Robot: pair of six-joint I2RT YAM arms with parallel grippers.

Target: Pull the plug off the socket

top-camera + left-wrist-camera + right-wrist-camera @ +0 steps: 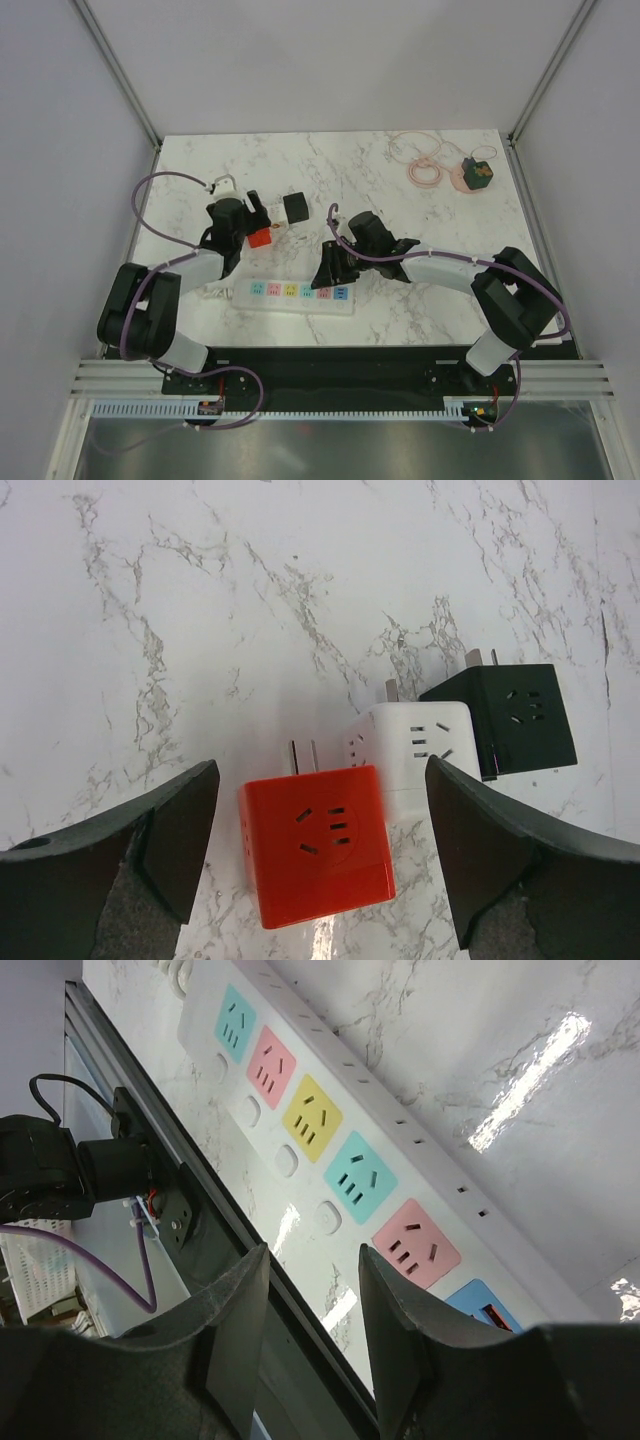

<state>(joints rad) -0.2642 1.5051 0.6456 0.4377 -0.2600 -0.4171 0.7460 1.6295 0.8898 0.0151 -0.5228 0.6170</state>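
The socket, a long white power strip (300,293) with pastel outlets, lies near the table's front edge. It also shows in the right wrist view (345,1175), and no plug is visible in its outlets. A red cube plug (318,845) lies loose on the marble with its prongs showing, next to a white cube (415,755) and a black cube (515,718). My left gripper (322,780) is open and straddles the red cube (260,238) without touching it. My right gripper (313,1252) is open and empty above the strip's right end (325,272).
A coiled pink cable (418,160) and a small green object (475,173) lie at the back right. The strip's white cord (215,292) runs left beside my left arm. The black front rail (200,1230) runs just below the strip.
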